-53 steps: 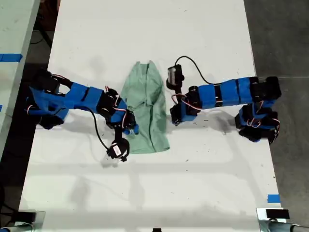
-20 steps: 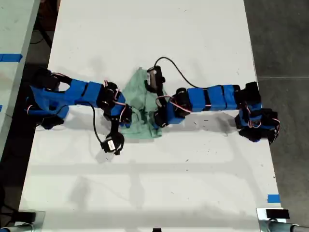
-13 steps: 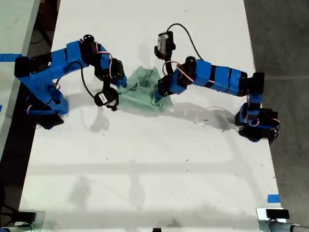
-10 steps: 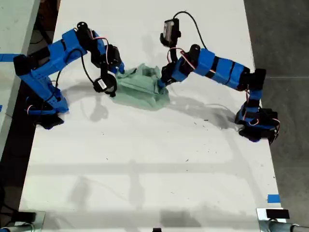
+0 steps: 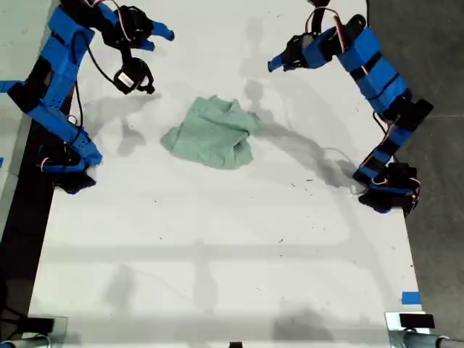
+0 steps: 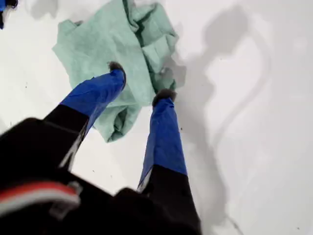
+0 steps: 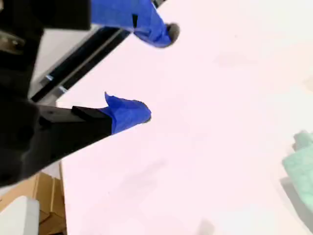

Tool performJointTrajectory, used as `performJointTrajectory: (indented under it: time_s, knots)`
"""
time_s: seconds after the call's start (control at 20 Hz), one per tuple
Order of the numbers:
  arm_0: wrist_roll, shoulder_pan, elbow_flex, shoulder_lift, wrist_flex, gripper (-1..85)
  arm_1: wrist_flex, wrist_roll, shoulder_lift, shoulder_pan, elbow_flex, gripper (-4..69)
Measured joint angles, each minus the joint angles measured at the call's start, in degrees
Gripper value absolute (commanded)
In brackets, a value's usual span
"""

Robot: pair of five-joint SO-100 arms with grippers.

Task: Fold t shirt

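The t shirt [image 5: 210, 134] lies in a rumpled, folded-over heap on the white table [image 5: 232, 254], with nothing holding it. My first gripper [image 5: 279, 61] is on the arm at the exterior view's right, raised high above the cloth. Its fingers stand open, and the first wrist view shows the t shirt [image 6: 105, 44] on the table far beneath my first gripper [image 6: 140, 81]. My second gripper [image 5: 156, 38], on the arm at the exterior view's left, is lifted near the table's far end and is open and empty. From my second gripper [image 7: 157, 72] only an edge of the t shirt [image 7: 301, 161] shows.
A neighbouring pale table with blue tape [image 5: 14, 87] stands at the exterior view's left across a dark gap. Dark floor runs along the exterior view's right. A blue tape mark [image 5: 409, 297] sits near the table's front corner. A black rail [image 7: 83, 54] and cardboard [image 7: 44, 200] lie beyond the table edge.
Both grippers had shut on the shirt's near end and carried it over toward the far end. They have since let go and risen up and apart, leaving the shirt bunched.
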Motion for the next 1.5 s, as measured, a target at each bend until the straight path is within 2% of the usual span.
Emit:
performJointTrajectory:
  time_s: [0.1,0.3,0.45,0.55,0.65,0.8,0.9,0.95,1.0,1.15,1.5]
  knots:
    - [2.11,-1.93,0.0,6.77,0.0,-0.3,3.87,-0.7,6.94,1.67,2.99,0.5]
    - [5.1,-1.05,6.42,24.87,0.0,-0.3,4.39,-0.97,31.64,1.05,26.63,0.5]
    - [4.75,1.14,26.19,41.48,-4.66,-0.3,4.39,2.99,48.69,-6.5,43.95,0.4]
    - [1.76,4.13,45.62,54.76,-10.37,-0.3,4.31,7.47,56.43,-12.48,55.28,0.4]
    - [-3.34,11.69,64.07,62.67,-18.72,-0.3,1.93,10.99,64.16,-15.21,67.41,0.4]
    - [-8.79,21.71,86.13,61.61,-35.07,-0.3,-7.29,16.08,74.36,-20.83,90.0,0.4]
    - [-11.07,23.73,99.49,63.9,-44.03,-0.3,-13.01,19.86,83.94,-23.91,106.7,0.4]
    - [-11.25,24.35,105.38,66.88,-46.67,-0.3,-13.71,20.57,91.23,-26.28,115.22,0.4]
    - [-11.34,24.96,111.36,71.28,-47.46,-0.3,-15.03,20.74,100.02,-27.6,122.34,0.4]
    - [-12.04,25.58,119.18,92.02,-38.94,-0.3,-14.94,22.32,106.08,-28.83,127.44,0.3]
    - [-15.12,25.49,119.79,96.06,-36.47,0.0,-14.94,22.32,106.96,-28.83,127.53,0.3]
